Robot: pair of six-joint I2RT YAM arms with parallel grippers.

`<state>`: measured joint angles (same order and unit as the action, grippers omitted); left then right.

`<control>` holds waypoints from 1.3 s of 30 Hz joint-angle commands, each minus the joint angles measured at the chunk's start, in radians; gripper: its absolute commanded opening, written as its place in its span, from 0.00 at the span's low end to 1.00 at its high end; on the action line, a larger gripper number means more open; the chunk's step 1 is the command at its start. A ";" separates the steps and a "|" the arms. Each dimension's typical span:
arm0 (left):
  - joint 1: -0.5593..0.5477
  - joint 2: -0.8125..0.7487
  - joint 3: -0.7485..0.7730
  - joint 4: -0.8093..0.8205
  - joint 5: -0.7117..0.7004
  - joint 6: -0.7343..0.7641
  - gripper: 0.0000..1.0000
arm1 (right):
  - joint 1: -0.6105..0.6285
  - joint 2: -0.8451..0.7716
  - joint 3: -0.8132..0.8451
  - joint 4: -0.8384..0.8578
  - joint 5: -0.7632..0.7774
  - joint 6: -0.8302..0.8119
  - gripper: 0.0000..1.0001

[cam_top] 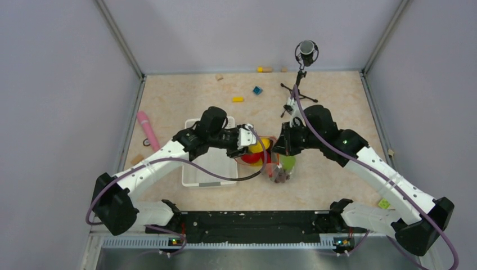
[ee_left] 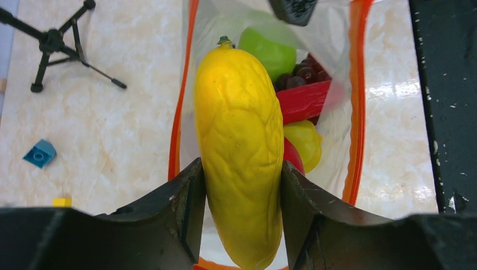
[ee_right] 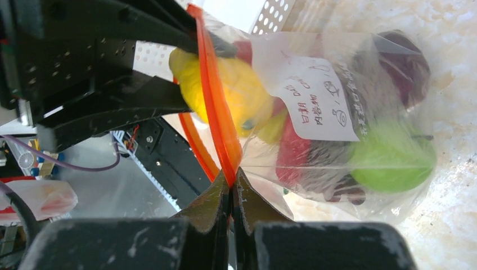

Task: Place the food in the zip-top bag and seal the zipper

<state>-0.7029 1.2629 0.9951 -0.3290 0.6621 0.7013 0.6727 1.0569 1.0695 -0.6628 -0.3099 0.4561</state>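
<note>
My left gripper [ee_left: 241, 194] is shut on a long yellow toy fruit [ee_left: 239, 146], its tip inside the open mouth of the clear zip-top bag [ee_right: 360, 129]. The orange-red zipper [ee_left: 358, 95] runs down both sides of the mouth. Inside lie a green fruit [ee_left: 270, 50], dark grapes [ee_left: 301, 74], a red chili [ee_left: 306, 100], a yellow piece [ee_left: 304, 143] and something red. My right gripper [ee_right: 232, 179] is shut on one zipper edge [ee_right: 216, 107] and holds the mouth open. In the top view the grippers [cam_top: 246, 138] [cam_top: 279, 145] meet over the bag [cam_top: 275, 166].
A white basket [cam_top: 208, 163] stands left of the bag, under the left arm. A pink stick [cam_top: 147, 128] lies at the far left. A small tripod [cam_top: 298, 84], a blue block [cam_top: 257, 90] and a yellow block [cam_top: 237, 99] are behind. A green block [cam_top: 384, 203] lies at the right.
</note>
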 commanded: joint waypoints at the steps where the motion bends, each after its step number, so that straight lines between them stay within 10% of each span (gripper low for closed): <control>1: -0.010 0.051 0.081 -0.039 -0.132 -0.041 0.00 | -0.003 -0.033 0.071 0.046 -0.021 0.007 0.00; 20: -0.171 0.195 0.259 -0.147 -0.138 -0.037 0.20 | -0.003 -0.047 0.027 0.121 0.018 0.020 0.00; 24: -0.181 0.210 0.271 -0.110 -0.172 -0.083 0.45 | -0.004 -0.067 -0.001 0.154 0.021 0.037 0.00; 26: -0.182 0.212 0.273 -0.092 -0.170 -0.107 0.86 | -0.004 -0.069 -0.008 0.161 0.031 0.038 0.00; 28: -0.182 0.206 0.271 -0.079 -0.163 -0.123 0.97 | -0.004 -0.068 -0.009 0.160 0.039 0.039 0.00; 39: -0.182 -0.018 0.071 0.191 -0.265 -0.294 0.98 | -0.009 -0.078 -0.026 0.159 0.082 0.035 0.00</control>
<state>-0.8799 1.3781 1.1400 -0.3218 0.4526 0.5137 0.6708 1.0145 1.0401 -0.5938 -0.2493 0.4828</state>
